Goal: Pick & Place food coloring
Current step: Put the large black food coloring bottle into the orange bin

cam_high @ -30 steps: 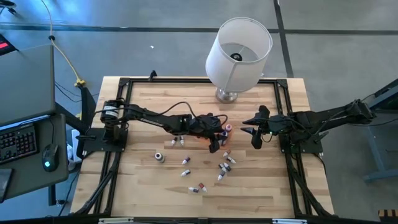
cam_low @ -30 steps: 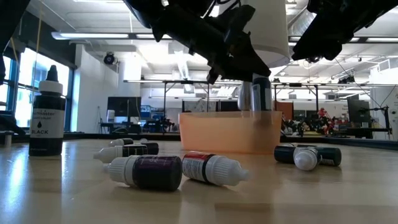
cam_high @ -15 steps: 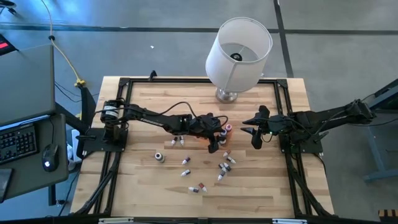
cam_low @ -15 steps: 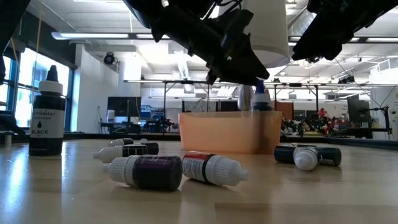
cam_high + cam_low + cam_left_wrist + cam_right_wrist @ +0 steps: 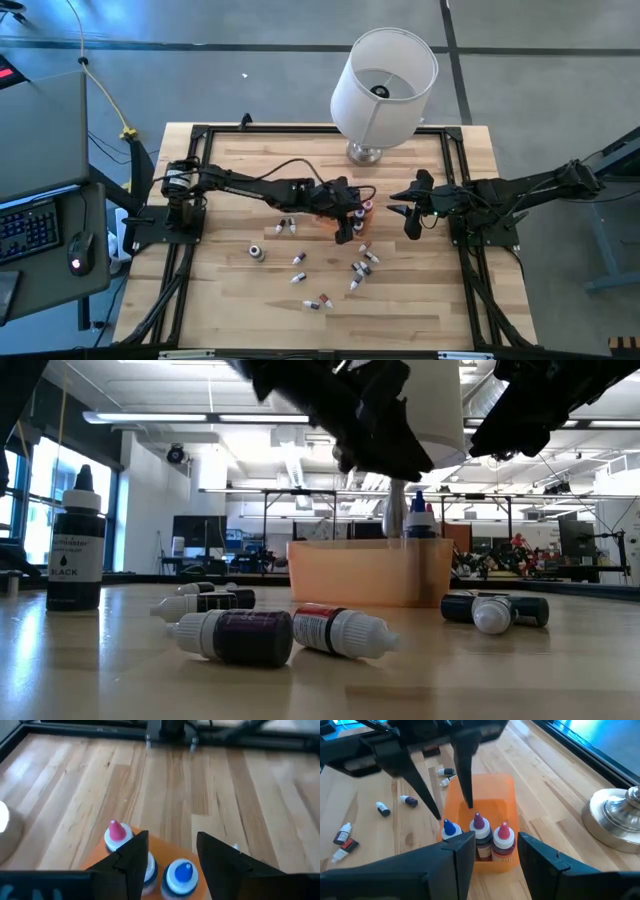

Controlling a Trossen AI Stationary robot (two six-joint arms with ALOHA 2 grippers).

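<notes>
On the pale wooden slatted table (image 5: pixel 250 300), a small translucent orange plastic box (image 5: pixel 485 815) sits near the middle, and three upright whitish food coloring bottles stand in its end: a blue-tipped bottle (image 5: pixel 451 830), a purple-tipped bottle (image 5: pixel 479 829) and a pink-tipped bottle (image 5: pixel 503 836), side by side and touching. The left gripper (image 5: pixel 451 795) hangs just above the open box with its dark fingers spread and nothing between them; from its own wrist camera the blue-tipped bottle shows between the finger ends, apart from them. More food coloring bottles (image 5: pixel 362 262) lie scattered on the near part of the table, among them a pair lying on their sides (image 5: pixel 290 635) close to the low camera, and a taller black-capped bottle (image 5: pixel 76 545) standing upright at the left. The right gripper (image 5: pixel 405 214) waits to the right of the box, clear of it, its fingers apart and empty. A white drum-shaded lamp (image 5: pixel 385 85) with a silver metal base stands at the far side of the table.
</notes>
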